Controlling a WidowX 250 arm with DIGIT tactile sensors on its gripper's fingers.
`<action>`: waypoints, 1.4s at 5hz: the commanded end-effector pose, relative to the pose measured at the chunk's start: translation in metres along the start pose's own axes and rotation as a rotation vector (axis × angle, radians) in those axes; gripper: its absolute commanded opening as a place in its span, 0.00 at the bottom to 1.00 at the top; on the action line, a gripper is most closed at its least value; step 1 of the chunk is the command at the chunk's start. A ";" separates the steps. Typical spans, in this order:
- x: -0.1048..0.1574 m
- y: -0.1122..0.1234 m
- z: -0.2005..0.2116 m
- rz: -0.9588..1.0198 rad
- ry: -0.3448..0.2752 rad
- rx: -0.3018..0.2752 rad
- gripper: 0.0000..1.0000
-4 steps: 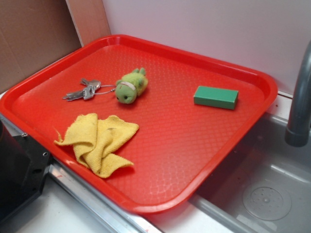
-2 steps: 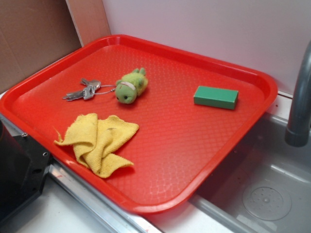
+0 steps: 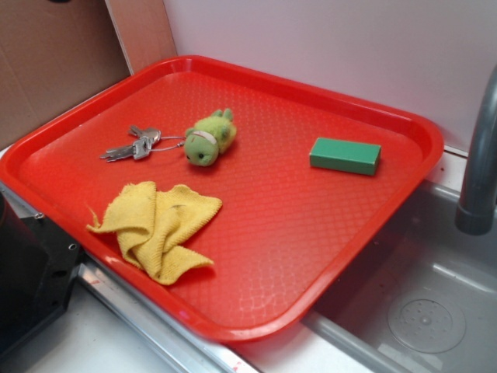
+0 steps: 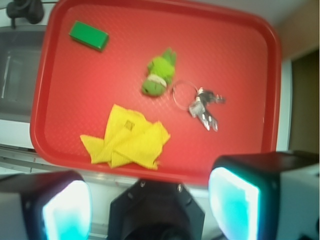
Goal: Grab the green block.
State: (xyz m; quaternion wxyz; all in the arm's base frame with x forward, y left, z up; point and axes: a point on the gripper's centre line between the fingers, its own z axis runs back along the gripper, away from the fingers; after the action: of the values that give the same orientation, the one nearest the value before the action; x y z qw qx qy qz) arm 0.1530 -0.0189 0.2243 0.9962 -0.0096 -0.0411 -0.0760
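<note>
gripper [image 4: 150,210]: seen only in the wrist view, two pale fingers [image 4: 235,205] with teal-lit inner faces at the bottom edge, spread wide apart, jaws released, nothing between them; it hangs high over the near side, outside the tray

black device [image 3: 31,280]: dark boxy thing at the near-left corner of the exterior view, just outside the tray rim; what it is I cannot tell

yellow cloth [image 3: 155,225]: crumpled knitted rag on the near-left part of the tray, loosely folded, apart from everything else

red tray [image 3: 295,256]: large red plastic tray with textured floor and raised rim, right edge overhanging the grey sink [image 3: 427,311]

keys [image 3: 133,144]: small metal bunch on a ring, left-middle of tray, ring reaching to the plush toy

plush toy [image 3: 208,138]: fuzzy yellow-green soft toy, mid-tray, just beside the keys; not the target

green block [image 3: 345,155]: flat, smooth, solid green rectangular brick, lying flat near the far-right corner of the tray, well apart from toy, keys and cloth, open floor all round it; upper left in the wrist view

faucet [image 3: 480,155]: grey metal pipe at right edge, near the block's side of the tray

change: none visible in the exterior view across the last moments, every object lies where it was, no arm enters that view

meaning: grab not begun; approach phase at most; the gripper has yet to travel across the tray and descend onto the block
</note>
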 end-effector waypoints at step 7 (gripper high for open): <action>0.166 -0.053 -0.151 -0.769 -0.176 -0.106 1.00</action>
State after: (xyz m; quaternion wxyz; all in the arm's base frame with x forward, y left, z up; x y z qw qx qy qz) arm 0.3136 -0.0903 0.0672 0.8929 -0.0652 -0.0873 -0.4368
